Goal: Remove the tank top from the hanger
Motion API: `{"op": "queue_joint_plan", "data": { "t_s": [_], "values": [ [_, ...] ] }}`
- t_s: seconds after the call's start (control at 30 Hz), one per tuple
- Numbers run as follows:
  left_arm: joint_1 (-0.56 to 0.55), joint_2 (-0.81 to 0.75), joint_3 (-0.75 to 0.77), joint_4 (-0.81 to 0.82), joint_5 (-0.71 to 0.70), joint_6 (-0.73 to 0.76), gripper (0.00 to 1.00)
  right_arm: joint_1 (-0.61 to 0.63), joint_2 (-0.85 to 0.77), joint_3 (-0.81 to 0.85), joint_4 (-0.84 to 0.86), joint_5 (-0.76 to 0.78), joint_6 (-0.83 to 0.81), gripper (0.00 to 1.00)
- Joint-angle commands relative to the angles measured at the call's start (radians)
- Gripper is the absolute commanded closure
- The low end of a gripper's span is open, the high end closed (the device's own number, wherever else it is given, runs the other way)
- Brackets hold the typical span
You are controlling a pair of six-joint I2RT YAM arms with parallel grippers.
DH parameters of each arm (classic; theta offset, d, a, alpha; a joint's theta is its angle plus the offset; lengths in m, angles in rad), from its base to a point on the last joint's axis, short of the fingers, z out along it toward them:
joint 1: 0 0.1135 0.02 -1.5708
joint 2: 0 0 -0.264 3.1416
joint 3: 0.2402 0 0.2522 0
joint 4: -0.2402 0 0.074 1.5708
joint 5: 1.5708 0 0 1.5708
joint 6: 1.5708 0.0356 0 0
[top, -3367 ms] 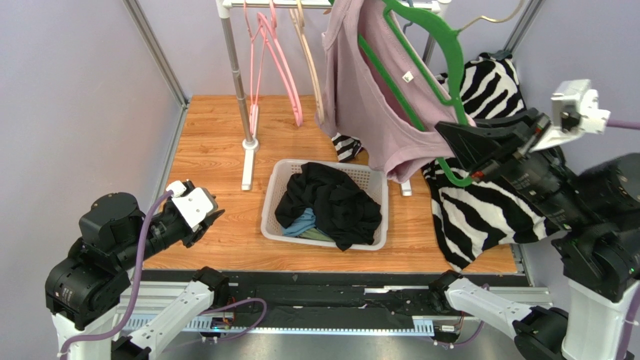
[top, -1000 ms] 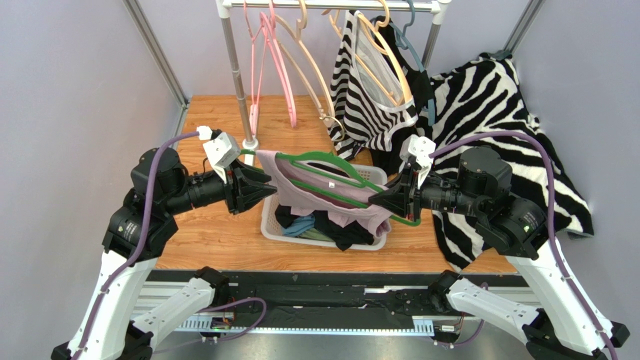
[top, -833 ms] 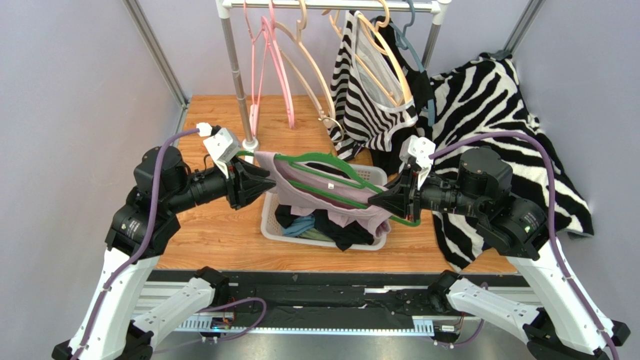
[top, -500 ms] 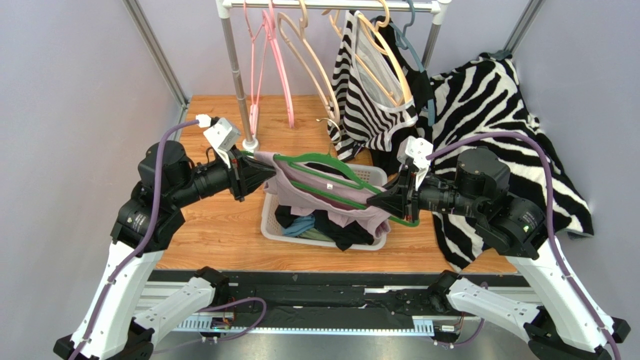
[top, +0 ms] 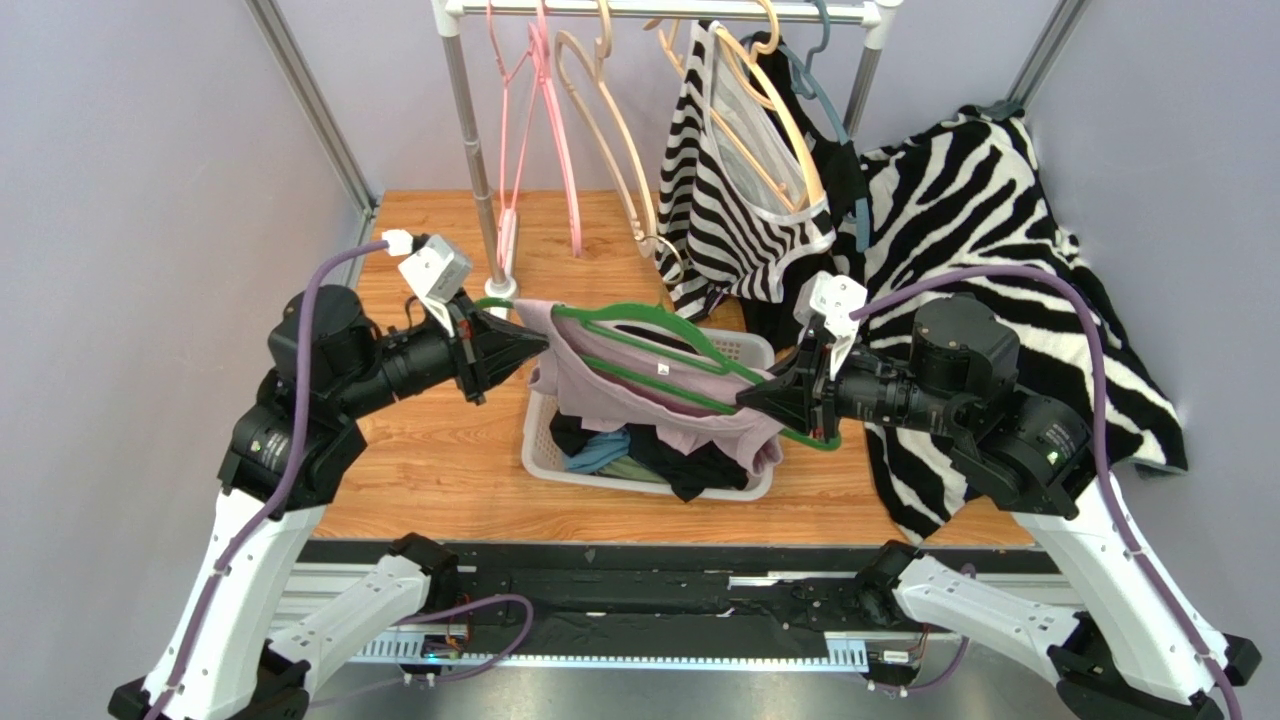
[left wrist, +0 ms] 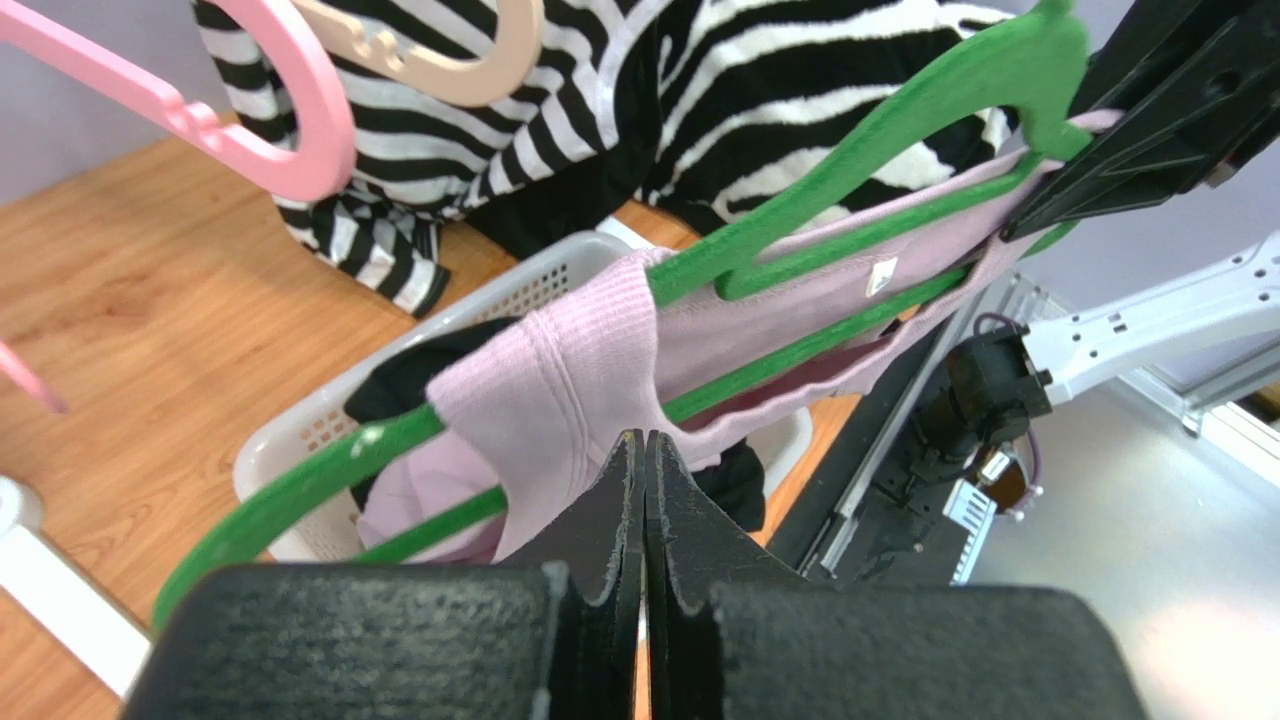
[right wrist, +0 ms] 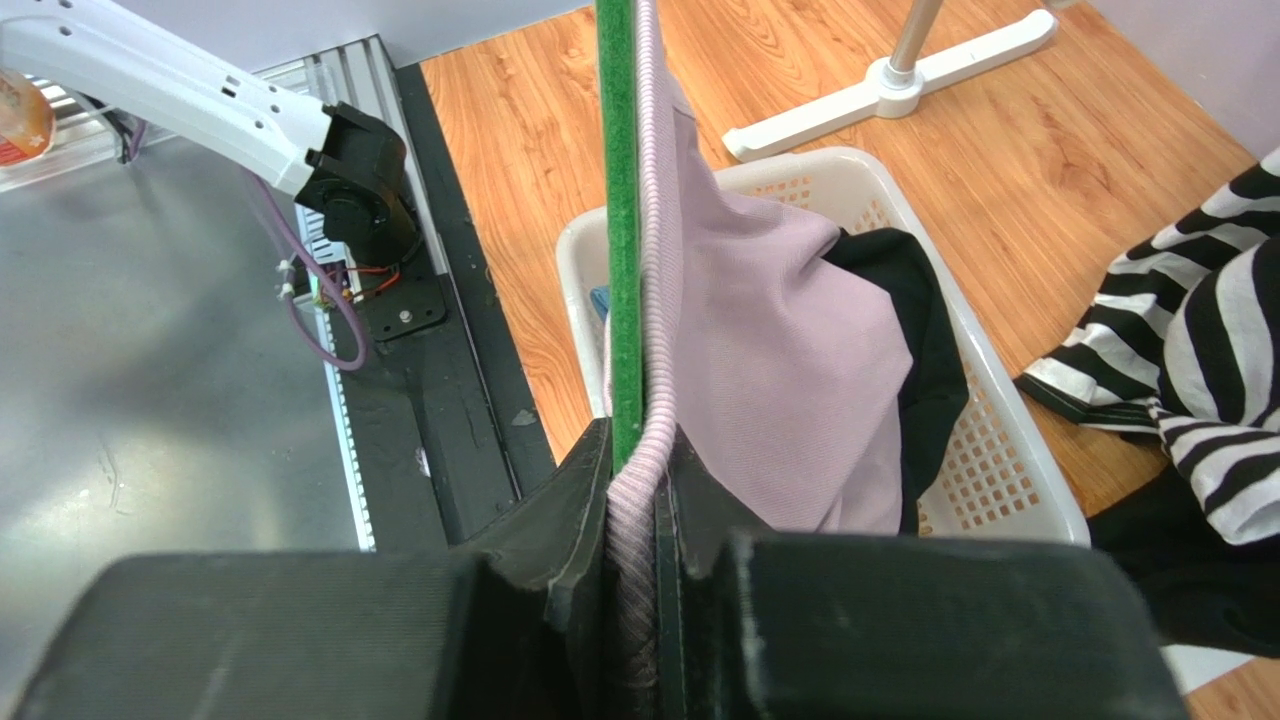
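A pale pink tank top point(top: 661, 393) hangs on a green hanger point(top: 646, 323) that lies almost level above the basket. My right gripper point(top: 747, 398) is shut on the hanger's right end together with the top's ribbed edge; the right wrist view shows the hanger point(right wrist: 618, 225) and the pink fabric point(right wrist: 751, 345) running into that gripper point(right wrist: 634, 480). My left gripper point(top: 534, 342) is shut at the top's left strap. In the left wrist view its tips point(left wrist: 643, 443) meet at the bunched pink fabric point(left wrist: 571, 390); no cloth shows between the jaws. The hanger point(left wrist: 842, 195) slants across behind.
A white basket point(top: 544, 435) with black clothes point(top: 684, 462) sits under the hanger. Behind stands a clothes rack point(top: 473, 150) with pink hangers point(top: 526, 90) and a zebra garment point(top: 744, 180). A large zebra cloth point(top: 977, 195) drapes at the right.
My left gripper's jaws have closed at the tank top's left strap, and that wrist has risen slightly. Earlier the right arm brought the hanger down from the rack; it now holds still.
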State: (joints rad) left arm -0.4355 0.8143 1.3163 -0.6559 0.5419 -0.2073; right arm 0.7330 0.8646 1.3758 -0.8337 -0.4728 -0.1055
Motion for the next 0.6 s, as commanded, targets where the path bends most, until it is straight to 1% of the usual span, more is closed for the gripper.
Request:
{"op": "queue_joint_plan", "data": {
  "t_s": [0.0, 0.03, 0.07, 0.1, 0.17, 0.27, 0.3, 0.33, 0.4, 0.57],
  "values": [
    [0.023, -0.059, 0.038, 0.007, 0.015, -0.026, 1.0, 0.008, -0.038, 0.046, 0.027, 0.031, -0.02, 1.0],
    [0.026, -0.064, 0.031, 0.009, 0.016, -0.03, 0.96, 0.008, -0.038, 0.049, 0.025, 0.034, -0.019, 1.0],
    [0.026, -0.069, 0.021, 0.009, 0.018, -0.038, 0.86, 0.008, -0.036, 0.054, 0.024, 0.039, -0.017, 1.0],
    [0.026, -0.07, 0.003, 0.01, 0.018, -0.053, 0.72, 0.006, -0.035, 0.065, 0.022, 0.037, -0.016, 1.0],
    [0.029, -0.066, -0.014, 0.022, 0.03, -0.078, 0.69, 0.008, -0.029, 0.072, 0.021, 0.031, -0.013, 1.0],
    [0.029, -0.052, -0.034, 0.048, 0.062, -0.122, 0.55, 0.008, -0.026, 0.077, 0.027, 0.022, -0.003, 1.0],
    [0.029, -0.044, -0.037, 0.062, 0.075, -0.132, 0.47, 0.008, -0.024, 0.078, 0.03, 0.019, 0.001, 1.0],
    [0.029, -0.04, -0.041, 0.07, 0.091, -0.141, 0.43, 0.008, -0.021, 0.078, 0.034, 0.014, 0.004, 1.0],
    [0.03, -0.027, -0.046, 0.087, 0.099, -0.159, 0.38, 0.008, -0.016, 0.078, 0.038, 0.007, 0.013, 1.0],
    [0.038, -0.02, -0.046, 0.102, 0.087, -0.156, 0.35, 0.006, -0.018, 0.075, 0.041, -0.007, 0.024, 1.0]
  ]
}}
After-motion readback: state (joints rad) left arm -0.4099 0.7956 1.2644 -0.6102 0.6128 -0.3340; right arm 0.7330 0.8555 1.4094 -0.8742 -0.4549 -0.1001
